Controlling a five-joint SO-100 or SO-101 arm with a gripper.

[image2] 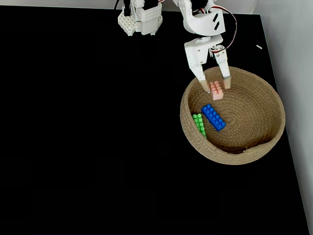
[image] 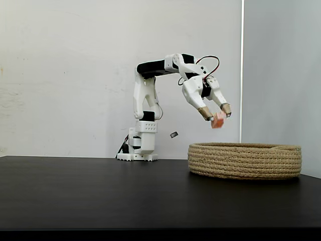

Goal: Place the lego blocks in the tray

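My gripper [image: 217, 114] [image2: 214, 86] hangs above the back left part of the tray [image: 245, 160] [image2: 259, 147], a wide round basket of coiled tan rope. Its fingers are spread open. A pink lego block [image: 217, 121] [image2: 216, 90] sits at the fingertips, narrower than the gap and slightly blurred in a fixed view. A blue lego block [image2: 213, 117] and a green lego block [image2: 199, 124] lie inside the tray on its left side, the green one against the wall.
The arm's white base [image: 142, 145] [image2: 139, 22] stands at the back of the black table [image: 100, 196] [image2: 88, 137]. The table's right edge runs just past the tray, with a pale wall beyond.
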